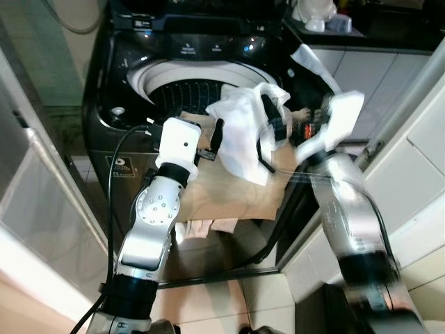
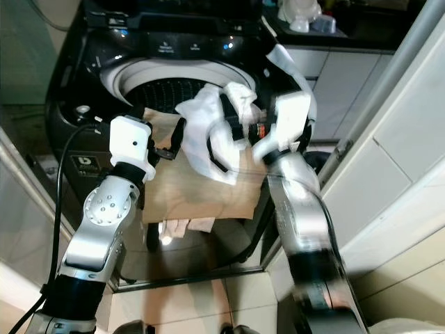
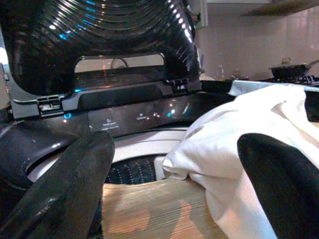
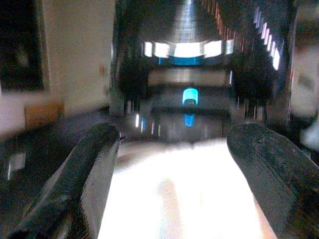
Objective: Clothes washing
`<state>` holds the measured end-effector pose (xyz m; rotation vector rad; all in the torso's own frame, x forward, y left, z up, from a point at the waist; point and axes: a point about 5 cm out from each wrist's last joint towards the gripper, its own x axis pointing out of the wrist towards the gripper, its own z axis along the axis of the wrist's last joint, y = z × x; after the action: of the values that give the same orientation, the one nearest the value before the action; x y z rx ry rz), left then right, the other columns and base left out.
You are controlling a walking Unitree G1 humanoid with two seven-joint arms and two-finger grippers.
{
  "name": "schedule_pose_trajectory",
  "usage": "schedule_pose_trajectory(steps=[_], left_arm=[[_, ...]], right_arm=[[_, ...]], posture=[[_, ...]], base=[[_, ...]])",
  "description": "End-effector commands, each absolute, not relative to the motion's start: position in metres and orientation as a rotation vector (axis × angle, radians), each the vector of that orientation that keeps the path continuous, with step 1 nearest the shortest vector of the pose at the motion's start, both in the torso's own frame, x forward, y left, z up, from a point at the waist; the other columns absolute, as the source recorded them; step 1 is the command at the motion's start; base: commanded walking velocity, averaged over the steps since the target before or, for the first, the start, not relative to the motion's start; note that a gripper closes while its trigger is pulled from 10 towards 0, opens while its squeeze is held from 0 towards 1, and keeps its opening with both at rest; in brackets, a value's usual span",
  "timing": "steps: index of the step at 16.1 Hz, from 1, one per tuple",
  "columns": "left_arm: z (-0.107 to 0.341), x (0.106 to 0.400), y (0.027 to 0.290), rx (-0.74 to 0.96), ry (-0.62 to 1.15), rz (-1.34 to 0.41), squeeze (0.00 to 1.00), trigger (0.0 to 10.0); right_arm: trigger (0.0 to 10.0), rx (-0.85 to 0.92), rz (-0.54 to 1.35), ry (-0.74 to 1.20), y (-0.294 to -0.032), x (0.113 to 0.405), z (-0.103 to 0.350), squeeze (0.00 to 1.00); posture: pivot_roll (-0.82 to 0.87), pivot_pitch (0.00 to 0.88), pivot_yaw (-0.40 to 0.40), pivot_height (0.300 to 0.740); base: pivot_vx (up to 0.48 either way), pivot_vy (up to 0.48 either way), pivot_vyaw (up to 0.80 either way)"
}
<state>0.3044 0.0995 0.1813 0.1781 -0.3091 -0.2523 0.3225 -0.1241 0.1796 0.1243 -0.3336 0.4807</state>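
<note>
I have both arms up in front of the open top-loading washing machine (image 1: 139, 83), with a white garment (image 1: 243, 132) bunched between them at the front lip of the drum (image 1: 188, 87). The left gripper (image 1: 215, 139) sits just beside the white cloth, its fingers (image 3: 65, 189) spread apart in the left wrist view, with the fabric lying past the far finger and nothing pinched. The right gripper (image 4: 174, 184) is blurred in the head views, but its wrist camera shows the two fingers wide apart with bright white cloth lying between and below them, so I judge it is not clamped either.

Under the white piece, below both grippers, a stiff tan cardboard sheet lies flat at the machine's front edge; a pale pinkish scrap (image 1: 208, 226) shows beneath its lower edge.

I expect the white garment to handle as light, limp and fully soft: it will fold and sag wherever it is unsupported and may slip off the rim. It is not fragile, so a firm pinch is fine. I would take hold on a thick bunched fold near the top of the heap, right ahead of the left fingers, not a single loose edge, then lift and push it forward over the drum
</note>
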Motion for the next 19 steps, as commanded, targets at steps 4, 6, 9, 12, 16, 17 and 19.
schedule_pose_trajectory(steps=[4,6,9,12,16,17,19], left_arm=[[0.187,0.307,0.093,0.178,-0.325,-0.277,0.00,10.0],[0.187,0.307,0.093,0.180,-0.327,-0.276,0.00,10.0],[0.187,0.307,0.096,0.179,-0.326,-0.263,0.00,10.0],[0.188,0.307,0.097,0.181,-0.327,-0.255,0.00,10.0],[0.188,0.306,0.099,0.184,-0.329,-0.240,0.00,10.0],[0.188,0.306,0.099,0.184,-0.329,-0.239,0.00,10.0],[0.189,0.306,0.100,0.184,-0.330,-0.232,0.00,10.0]], right_arm=[[10.0,0.026,0.514,0.013,-0.130,0.326,0.104,0.00],[10.0,0.040,0.554,0.112,-0.124,0.326,0.090,0.00],[10.0,0.026,0.600,0.182,-0.116,0.332,0.078,0.00],[10.0,-0.078,0.573,0.191,-0.103,0.345,0.078,0.00],[10.0,-0.169,0.535,0.139,-0.093,0.361,0.096,0.00],[10.0,-0.183,0.533,0.124,-0.093,0.363,0.101,0.00],[10.0,-0.252,0.505,0.071,-0.093,0.375,0.120,0.00]], posture=[[0.00,0.000,-0.062,0.740],[0.01,0.000,-0.066,0.740],[0.02,0.000,-0.071,0.740],[0.04,0.000,-0.075,0.740],[0.06,0.000,-0.090,0.740],[0.06,0.000,-0.090,0.740],[0.06,0.000,-0.100,0.740]], base=[[0.000,0.000,0.00],[0.000,0.000,0.00],[0.000,0.000,0.00],[0.000,0.000,0.00],[0.000,0.000,0.00],[0.000,0.000,0.00],[0.000,0.000,0.00]])
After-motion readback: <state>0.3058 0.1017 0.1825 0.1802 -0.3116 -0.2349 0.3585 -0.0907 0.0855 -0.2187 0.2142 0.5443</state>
